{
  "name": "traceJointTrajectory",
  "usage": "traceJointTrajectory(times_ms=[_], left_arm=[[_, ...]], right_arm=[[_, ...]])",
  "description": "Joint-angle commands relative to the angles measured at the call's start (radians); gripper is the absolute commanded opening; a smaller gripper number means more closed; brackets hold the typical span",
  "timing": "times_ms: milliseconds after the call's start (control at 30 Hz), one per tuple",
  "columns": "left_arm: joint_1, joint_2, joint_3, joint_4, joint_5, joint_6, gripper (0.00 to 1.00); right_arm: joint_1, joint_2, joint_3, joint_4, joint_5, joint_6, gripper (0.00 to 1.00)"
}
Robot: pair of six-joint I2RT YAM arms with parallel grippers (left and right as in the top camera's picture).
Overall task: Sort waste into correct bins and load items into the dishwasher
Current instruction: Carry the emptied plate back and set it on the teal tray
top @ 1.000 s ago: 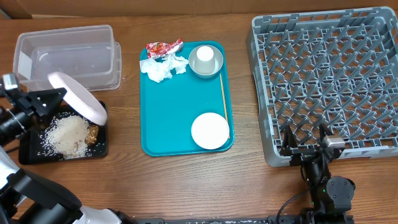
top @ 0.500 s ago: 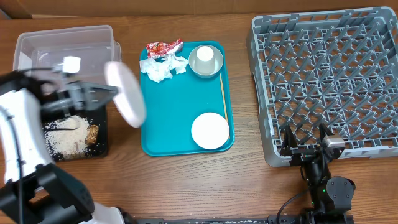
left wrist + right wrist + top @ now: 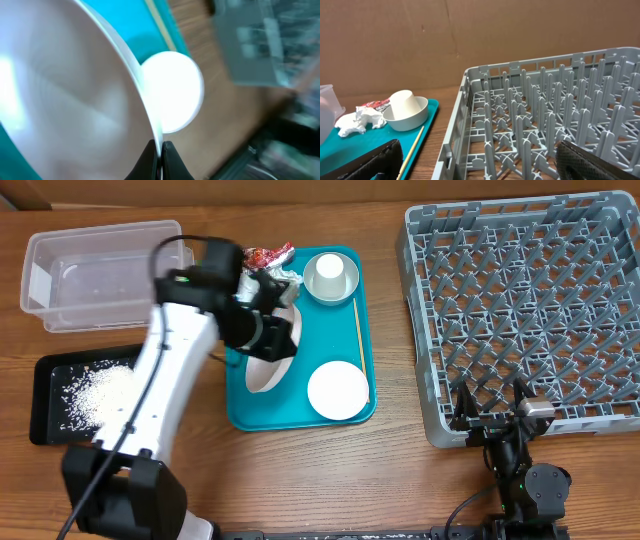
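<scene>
The left gripper (image 3: 160, 150) is clamped on the rim of the large white plate (image 3: 268, 368), which hangs on edge, apparently tilted, over the teal tray (image 3: 300, 412). The plate looks stiff, slick and breakable, so a firm rim pinch suits it. Right of the tray, the right gripper (image 3: 490, 408) rests wide open.

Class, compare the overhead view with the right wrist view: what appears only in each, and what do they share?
Only overhead: the black tray holding rice crumbs, and the smaller white dish on the teal tray. Only right wrist: the tall face of the cardboard wall. Both: the grey rack, the teal tray, the cup inside the grey bowl, the napkin, the wrapper and the open right claw.
</scene>
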Motion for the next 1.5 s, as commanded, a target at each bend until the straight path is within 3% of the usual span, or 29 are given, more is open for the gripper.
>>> traceJointTrajectory(times_ms=[0,400,933,1067,1167,1333,1467], left_arm=[[-0.052,-0.034,-0.002,0.043,-0.245,-0.199,0.04],[-0.110,0.052,-0.002,0.104,-0.260,-0.314,0.04],[-0.116,0.230,-0.002,0.161,-0.312,-0.330,0.04],[-0.117,0.230,-0.002,0.164,-0.277,-0.332,0.25],[-0.116,0.227,0.005,0.164,-0.236,-0.331,0.36],[-0.116,0.227,0.063,0.114,-0.180,-0.328,0.45],[-0.116,0.227,0.154,0.021,-0.162,-0.328,0.46]], right_arm=[[-0.003,-0.012,-0.011,0.003,0.010,-0.003,1.00],[-0.003,-0.012,-0.011,0.003,0.010,-0.003,1.00],[-0.003,-0.012,-0.011,0.003,0.010,-0.003,1.00],[-0.003,-0.012,-0.011,0.003,0.010,-0.003,1.00],[-0.003,-0.012,-0.011,0.003,0.010,-0.003,1.00],[-0.003,-0.012,-0.011,0.003,0.010,-0.003,1.00],[-0.003,-0.012,-0.011,0.003,0.010,-0.003,1.00]])
